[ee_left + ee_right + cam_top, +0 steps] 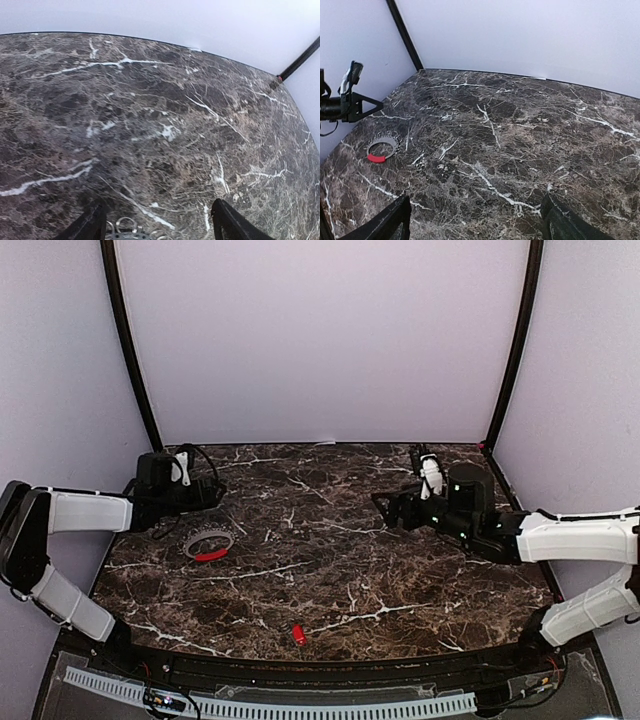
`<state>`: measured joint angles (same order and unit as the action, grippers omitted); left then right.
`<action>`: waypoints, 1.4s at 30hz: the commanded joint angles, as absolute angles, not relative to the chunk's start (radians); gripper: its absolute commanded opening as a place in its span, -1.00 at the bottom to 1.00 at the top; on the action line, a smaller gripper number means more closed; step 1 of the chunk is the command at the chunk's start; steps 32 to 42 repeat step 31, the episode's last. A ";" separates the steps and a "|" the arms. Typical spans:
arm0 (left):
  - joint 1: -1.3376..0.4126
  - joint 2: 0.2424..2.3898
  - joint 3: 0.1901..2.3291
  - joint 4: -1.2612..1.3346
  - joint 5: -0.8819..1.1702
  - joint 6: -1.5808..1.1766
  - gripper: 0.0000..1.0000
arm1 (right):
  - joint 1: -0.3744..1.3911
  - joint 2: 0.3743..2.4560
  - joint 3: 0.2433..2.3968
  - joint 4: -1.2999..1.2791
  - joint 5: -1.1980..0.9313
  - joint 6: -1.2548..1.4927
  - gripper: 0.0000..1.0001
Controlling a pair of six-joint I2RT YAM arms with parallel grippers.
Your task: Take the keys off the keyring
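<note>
Left gripper (210,494): upper left of the top view, pointing toward frame centre. The left wrist view shows its two fingers (92,225) at the bottom corners, spread wide with nothing between them but bare tabletop (330,570).

Keyring (208,543): flat on the tabletop just below that gripper in the top view, red sleeve on its lower rim. Only a sliver of the wire shows at the bottom edge of the left wrist view. The ring lies below the gripper's fingertips, not ahead of them.

Key (298,634): red, lying alone at lower centre, near the tabletop's front edge and well apart from the ring. Long axis roughly up-down in the frame, slightly tilted. Judgement: separation looks done.

Right gripper (385,510): right of centre, facing left, spread wide and empty in its own wrist view. The key lies down-frame of both grippers, and neither is clearly nearer. The ring belongs to the left side.
</note>
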<state>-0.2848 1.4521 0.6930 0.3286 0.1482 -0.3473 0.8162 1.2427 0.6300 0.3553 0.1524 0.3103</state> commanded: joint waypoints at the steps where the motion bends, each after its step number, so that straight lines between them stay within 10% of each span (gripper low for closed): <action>1: -0.124 1.389 0.656 0.406 0.210 -0.351 0.52 | 0.652 1.285 0.647 0.417 -0.030 0.344 0.81; 13: 0.333 1.205 0.392 0.580 0.055 -0.342 0.73 | -0.114 1.295 0.451 0.589 -0.168 0.288 0.80; 27: 0.193 1.441 0.335 1.012 0.117 -0.127 0.98 | -0.132 1.431 0.174 1.308 -0.067 0.161 0.78; 42: 0.190 1.416 0.300 1.055 0.106 -0.130 0.98 | -0.114 1.429 0.189 1.272 -0.056 0.138 0.78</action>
